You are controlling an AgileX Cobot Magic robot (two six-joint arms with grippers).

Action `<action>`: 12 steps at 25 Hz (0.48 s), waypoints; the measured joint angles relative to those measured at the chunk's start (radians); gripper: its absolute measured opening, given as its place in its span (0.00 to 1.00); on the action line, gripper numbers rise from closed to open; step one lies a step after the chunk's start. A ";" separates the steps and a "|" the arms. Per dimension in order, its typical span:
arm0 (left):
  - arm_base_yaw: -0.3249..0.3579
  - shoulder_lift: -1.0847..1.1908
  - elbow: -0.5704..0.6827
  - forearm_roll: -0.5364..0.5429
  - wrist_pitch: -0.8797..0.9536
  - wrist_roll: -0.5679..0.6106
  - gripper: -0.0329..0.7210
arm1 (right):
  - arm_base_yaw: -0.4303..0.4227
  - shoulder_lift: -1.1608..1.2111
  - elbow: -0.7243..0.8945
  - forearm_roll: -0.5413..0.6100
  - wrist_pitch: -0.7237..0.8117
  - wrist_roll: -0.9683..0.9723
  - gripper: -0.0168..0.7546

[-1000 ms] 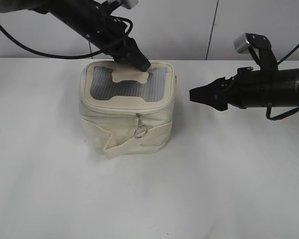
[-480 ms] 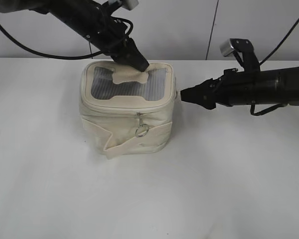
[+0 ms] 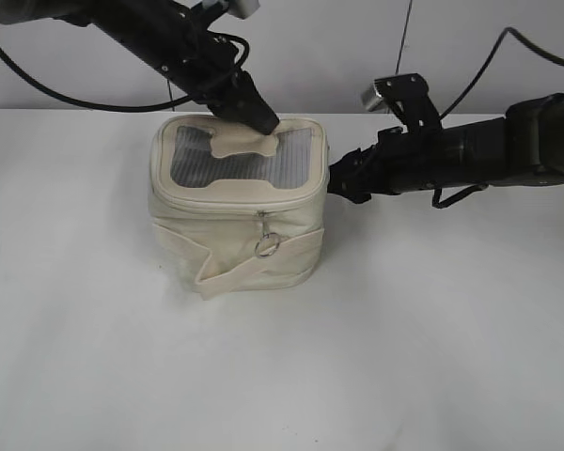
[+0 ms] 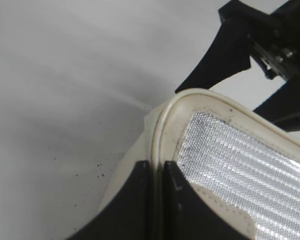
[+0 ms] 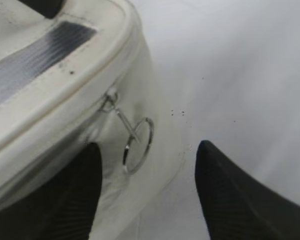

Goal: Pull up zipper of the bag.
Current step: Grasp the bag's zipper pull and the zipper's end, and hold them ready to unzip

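Right wrist view shows the right gripper (image 5: 147,195), jaws apart, framing a ring pull (image 5: 138,145) of the zipper (image 5: 65,107) on the bag (image 3: 237,202); the left gripper (image 4: 157,200), jaws clamped on the lid rim, steadies it on the worktop (image 3: 404,357). Next, likely: close on the ring.

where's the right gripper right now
In the exterior view the right gripper is at the bag's right side; its wrist view shows its open fingers flanking a silver ring pull.
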 joint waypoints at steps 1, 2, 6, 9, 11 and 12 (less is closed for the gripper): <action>0.000 0.000 0.000 0.000 -0.001 0.000 0.10 | 0.006 0.014 -0.016 0.000 -0.011 0.001 0.60; 0.000 0.000 0.000 0.000 -0.002 -0.002 0.10 | 0.010 0.029 -0.035 0.000 -0.019 0.003 0.55; 0.000 0.000 0.000 0.000 -0.002 -0.002 0.10 | 0.016 0.070 -0.092 0.000 -0.021 0.011 0.27; 0.000 0.000 0.000 0.000 -0.002 -0.002 0.10 | 0.018 0.076 -0.098 0.000 -0.018 0.047 0.08; 0.000 0.000 0.000 0.000 -0.002 -0.002 0.10 | 0.018 0.071 -0.090 -0.015 -0.017 0.095 0.05; 0.000 0.000 0.000 0.000 -0.002 -0.002 0.10 | 0.018 0.061 -0.078 -0.031 -0.017 0.118 0.04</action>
